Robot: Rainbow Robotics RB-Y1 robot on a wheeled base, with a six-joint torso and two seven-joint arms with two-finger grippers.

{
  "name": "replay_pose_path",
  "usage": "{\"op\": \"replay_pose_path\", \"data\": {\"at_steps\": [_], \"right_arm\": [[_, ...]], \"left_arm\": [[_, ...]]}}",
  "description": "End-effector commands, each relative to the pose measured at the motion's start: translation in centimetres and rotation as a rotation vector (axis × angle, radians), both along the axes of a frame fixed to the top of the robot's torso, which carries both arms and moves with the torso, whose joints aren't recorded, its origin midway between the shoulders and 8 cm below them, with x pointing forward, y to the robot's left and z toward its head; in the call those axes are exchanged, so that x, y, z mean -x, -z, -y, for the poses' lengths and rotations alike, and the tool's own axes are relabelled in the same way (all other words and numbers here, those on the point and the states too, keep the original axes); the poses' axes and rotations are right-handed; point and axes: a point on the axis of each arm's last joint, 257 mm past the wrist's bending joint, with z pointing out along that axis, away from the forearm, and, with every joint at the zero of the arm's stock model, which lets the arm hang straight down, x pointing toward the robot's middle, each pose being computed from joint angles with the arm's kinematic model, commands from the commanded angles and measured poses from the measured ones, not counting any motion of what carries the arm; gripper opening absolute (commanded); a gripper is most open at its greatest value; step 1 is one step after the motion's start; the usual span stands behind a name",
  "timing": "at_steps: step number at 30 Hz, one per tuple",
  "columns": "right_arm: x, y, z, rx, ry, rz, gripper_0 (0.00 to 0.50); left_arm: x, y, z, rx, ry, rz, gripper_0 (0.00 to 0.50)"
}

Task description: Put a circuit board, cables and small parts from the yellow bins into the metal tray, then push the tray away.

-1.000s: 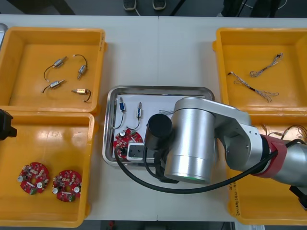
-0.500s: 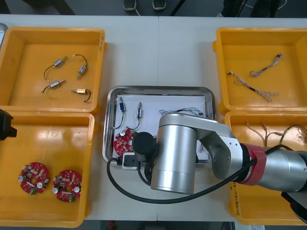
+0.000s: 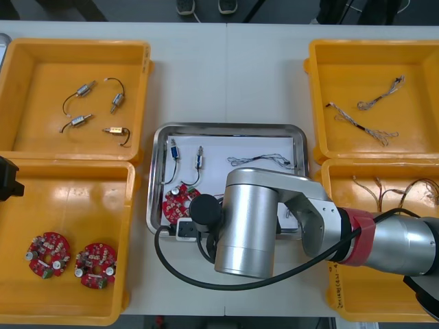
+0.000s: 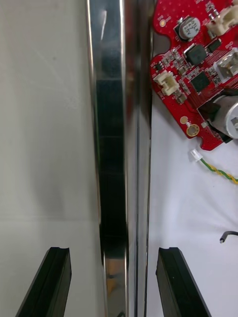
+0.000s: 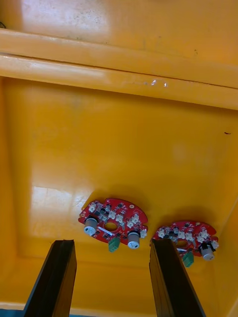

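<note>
We see the right gripper [image 4: 113, 252] released. Its black fingers [image 4: 55, 280] stand apart astride the near rim of the metal tray [image 4: 111, 148], one over the bare table [image 4: 44, 124] and the other over the tray's white floor. We cannot tell whether either finger touches the rim. Just inside that rim lies a red circuit board [image 4: 191, 74]. Beside it are the white plug end of a yellowish twisted cable [image 4: 215, 171] and the tip of a black cable [image 4: 229, 235].

From above, we take the table's far edge as 12 o'clock. The tray sits at the table's centre, and the right arm [image 3: 254, 219] reaches in from 4 o'clock and lies across the tray's 6 o'clock side. Within the tray the circuit board is at 7 o'clock, two small metal parts [image 3: 175, 150] lie at 10 to 11 o'clock, and a thin pale cable [image 3: 264, 160] lies at 1 o'clock.

The left gripper [image 5: 111, 242] is also released, with its fingers apart. It hangs at the table's 9 o'clock edge over the near left bin [image 3: 68, 170], where two spare boards [image 5: 113, 220] lie side by side. The far left bin [image 3: 75, 46], at 10 o'clock, holds four small metal parts [image 3: 86, 88] with short black leads. The far right bin [image 3: 374, 45], at 2 o'clock, holds thin twisted cables [image 3: 363, 125]. The near right bin [image 3: 326, 179], at 4 o'clock, holds red and yellow cables [image 3: 401, 188] and is partly covered by the right arm.
</note>
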Motion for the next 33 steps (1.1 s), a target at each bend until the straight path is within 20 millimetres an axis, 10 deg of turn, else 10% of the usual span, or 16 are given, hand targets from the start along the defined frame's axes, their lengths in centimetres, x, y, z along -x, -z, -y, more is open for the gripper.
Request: {"op": "replay_pose_path", "data": {"at_steps": [1,8,9,11,12,13,33], "right_arm": [[-0.2,-0.6,-1.9,-0.011,-0.055,0.033,0.5],[-0.2,-0.6,-1.9,-0.011,-0.05,0.035,0.491],[-0.2,-0.6,-1.9,-0.012,-0.051,0.036,0.296],[-0.3,-0.6,-1.8,-0.01,-0.048,0.036,0.231],[-0.3,-0.6,-1.9,-0.012,-0.047,0.037,0.073],[-0.3,-0.6,-1.8,-0.009,-0.049,0.037,0.044],[-1.9,-1.9,-1.4,0.018,-0.084,0.085,0.0]], "left_arm": [[0.3,-1.5,-1.5,-0.091,0.077,0.017,0.431],[0.3,-1.5,-1.5,-0.091,0.077,0.017,0.433],[0.3,-1.5,-1.5,-0.091,0.077,0.017,0.431],[0.3,-1.5,-1.5,-0.091,0.077,0.017,0.433],[0.3,-1.5,-1.5,-0.091,0.077,0.017,0.433],[0.3,-1.5,-1.5,-0.091,0.077,0.017,0.433],[0.3,-1.5,-1.5,-0.091,0.077,0.017,0.433]]}}
